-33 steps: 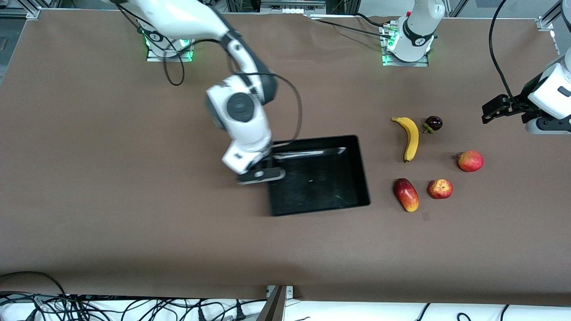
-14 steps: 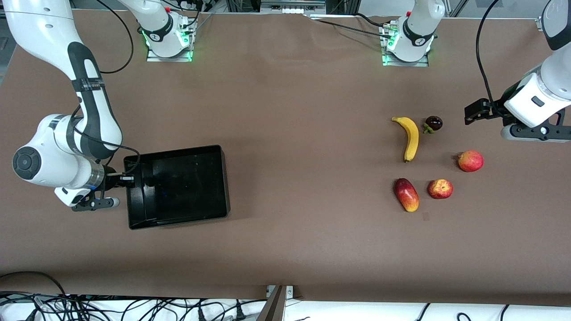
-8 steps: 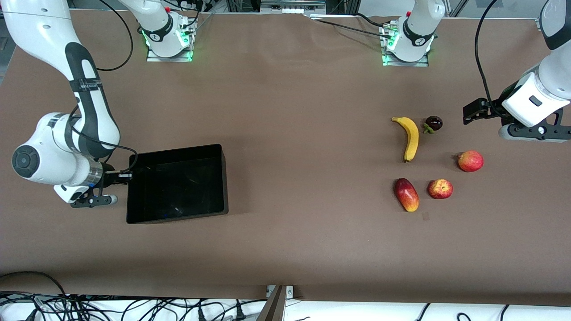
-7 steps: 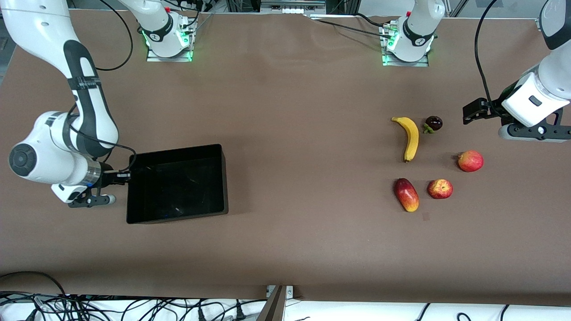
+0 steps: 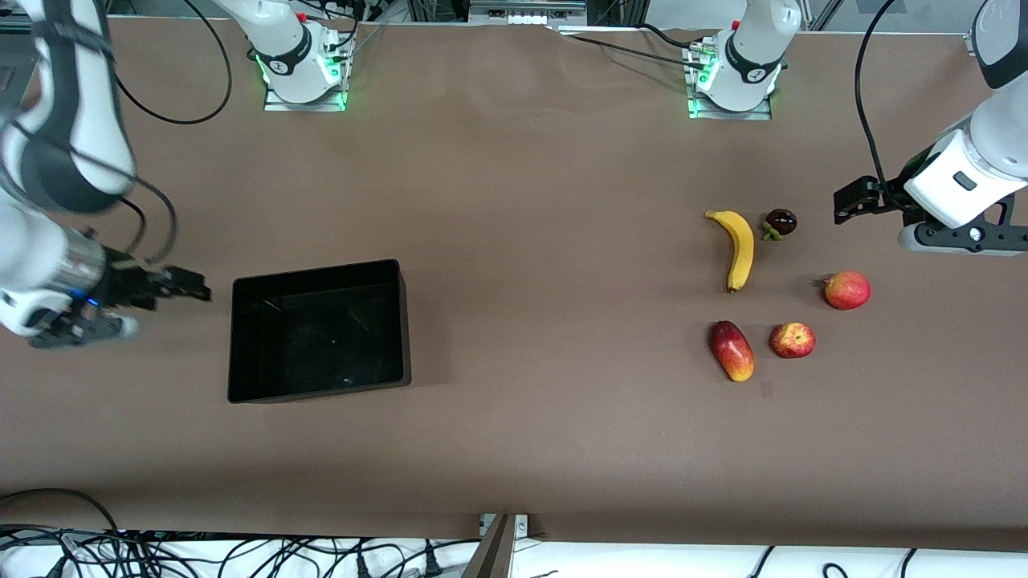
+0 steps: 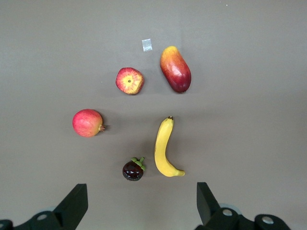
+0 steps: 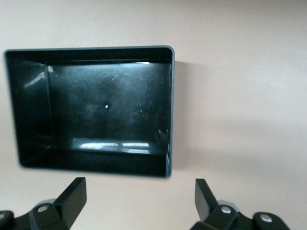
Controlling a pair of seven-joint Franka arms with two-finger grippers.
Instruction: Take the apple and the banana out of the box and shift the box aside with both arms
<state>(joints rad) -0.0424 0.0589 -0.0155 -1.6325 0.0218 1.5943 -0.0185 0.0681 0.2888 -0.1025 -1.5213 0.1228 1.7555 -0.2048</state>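
- Since a second ago the right gripper (image 5: 189, 289) has let go of the box (image 5: 318, 330) and backed off; its fingers (image 7: 72, 194) stand apart, well above and away from the box.
- Empty, the box rests flat on the table (image 5: 522, 201).
- Both the banana (image 5: 740, 247) and the apple (image 5: 793, 339) lie out on the table near the left gripper (image 5: 843, 206), which waits with its jaws apart.
- By my judgement the task is essentially done; next calls only for retreating.
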